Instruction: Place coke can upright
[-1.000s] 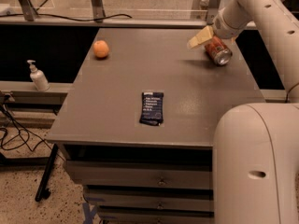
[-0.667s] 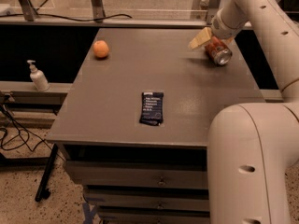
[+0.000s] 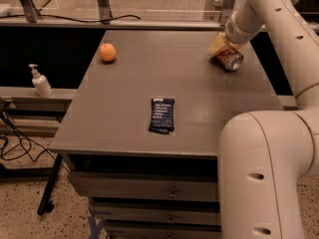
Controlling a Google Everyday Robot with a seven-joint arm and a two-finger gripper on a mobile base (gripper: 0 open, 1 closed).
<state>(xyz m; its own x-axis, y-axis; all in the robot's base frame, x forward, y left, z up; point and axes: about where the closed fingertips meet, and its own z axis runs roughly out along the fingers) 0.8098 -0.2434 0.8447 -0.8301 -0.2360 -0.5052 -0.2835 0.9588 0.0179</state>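
The robot's arm (image 3: pixel 264 148) is clad in a smooth cream-white shell, its thick rounded segments bulking large at the near right and slimming toward the far right. Small dark oval recesses dot the casing singly and in rows, and faint seams ring the joints. The gripper (image 3: pixel 224 51), pale tan against the cream, sits at the far right of the scene, below a ribbed wrist collar.

Tool (image 3: pixel 221 46) at coke can (image 3: pixel 232 60), far right on table (image 3: pixel 124 108)
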